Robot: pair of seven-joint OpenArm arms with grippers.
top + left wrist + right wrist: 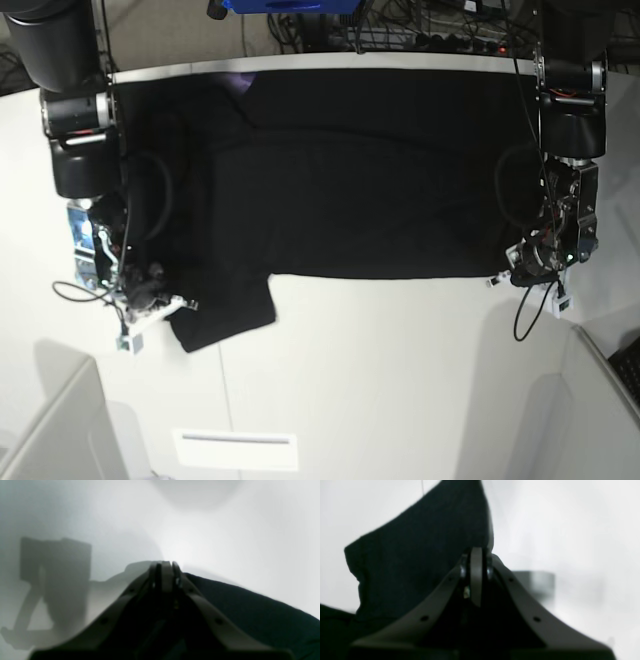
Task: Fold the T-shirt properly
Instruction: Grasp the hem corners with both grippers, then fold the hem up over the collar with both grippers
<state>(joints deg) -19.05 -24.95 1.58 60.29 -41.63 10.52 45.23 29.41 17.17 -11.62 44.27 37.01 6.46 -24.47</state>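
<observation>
The black T-shirt (370, 190) lies spread, plain side up, across the far half of the white table (400, 380). One sleeve (225, 310) hangs toward the front at the left. My right gripper (180, 303) is at that sleeve's outer edge. In the right wrist view its jaws (476, 555) are shut, with the black cloth (420, 555) rising from the tips. My left gripper (512, 272) is at the shirt's front right corner. In the left wrist view it (163, 566) is shut, and the cloth (250, 610) runs up to its tips.
A white strip (235, 449) lies near the table's front edge. Grey partitions stand at the lower left (50, 420) and lower right (600, 400). Cables (420, 25) and a blue object (290, 5) sit behind the table's far edge.
</observation>
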